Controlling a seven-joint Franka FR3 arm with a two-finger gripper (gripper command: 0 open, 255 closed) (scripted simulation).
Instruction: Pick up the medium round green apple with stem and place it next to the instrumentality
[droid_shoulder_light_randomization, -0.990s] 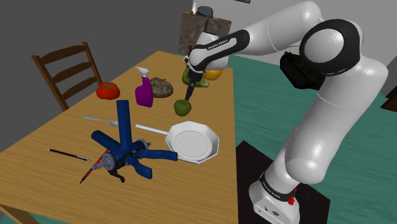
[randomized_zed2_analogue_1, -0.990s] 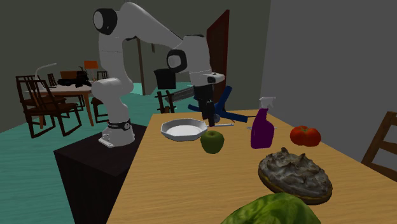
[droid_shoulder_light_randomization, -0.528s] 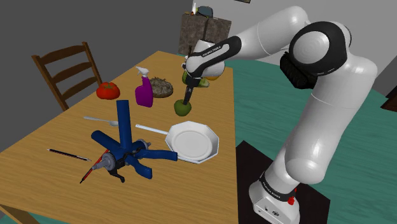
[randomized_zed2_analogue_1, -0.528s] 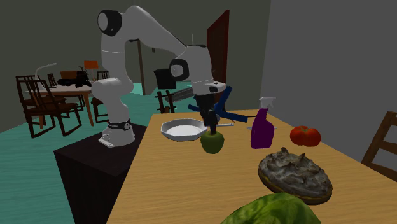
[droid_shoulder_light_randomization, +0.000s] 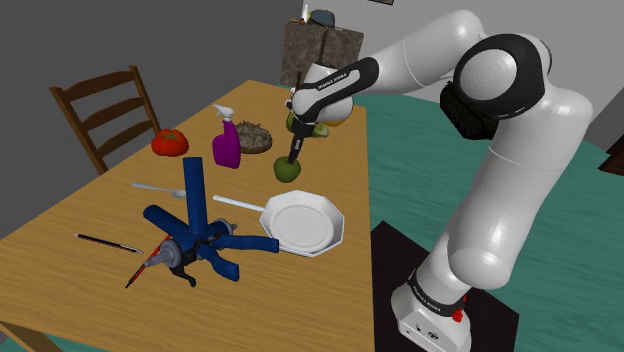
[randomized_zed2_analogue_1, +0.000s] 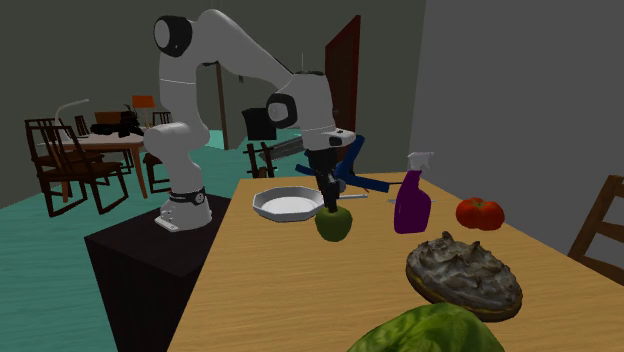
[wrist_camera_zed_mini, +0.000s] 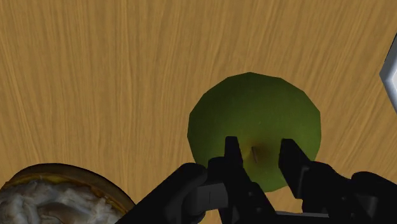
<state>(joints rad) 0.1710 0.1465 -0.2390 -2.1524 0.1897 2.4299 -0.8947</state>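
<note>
The green apple (droid_shoulder_light_randomization: 288, 170) (randomized_zed2_analogue_1: 334, 224) (wrist_camera_zed_mini: 254, 121) stands upright on the wooden table (droid_shoulder_light_randomization: 90, 215), between the white plate and the purple bottle. My black gripper (droid_shoulder_light_randomization: 292, 158) (randomized_zed2_analogue_1: 331, 207) (wrist_camera_zed_mini: 261, 153) points straight down onto its top. In the wrist view the fingertips (wrist_camera_zed_mini: 231, 153) stand a little apart on either side of the short stem, inside the apple's outline and not clasping it. The blue cross-shaped tool (droid_shoulder_light_randomization: 200, 225) (randomized_zed2_analogue_1: 350, 170) lies further along the table, beyond the plate from the apple.
A white plate (droid_shoulder_light_randomization: 303, 222) (randomized_zed2_analogue_1: 287, 204) lies beside the apple. A purple spray bottle (droid_shoulder_light_randomization: 227, 145) (randomized_zed2_analogue_1: 411, 205), a tomato (droid_shoulder_light_randomization: 170, 142), a pie (droid_shoulder_light_randomization: 253, 137) (wrist_camera_zed_mini: 51, 197) and a lettuce (randomized_zed2_analogue_1: 425, 335) stand around. A spoon (droid_shoulder_light_randomization: 155, 187), a pen (droid_shoulder_light_randomization: 105, 242) and a chair (droid_shoulder_light_randomization: 100, 110) are nearby.
The arm lowered the gripper from above and beside the apple straight onto its top; over the last half second it has held still there.
</note>
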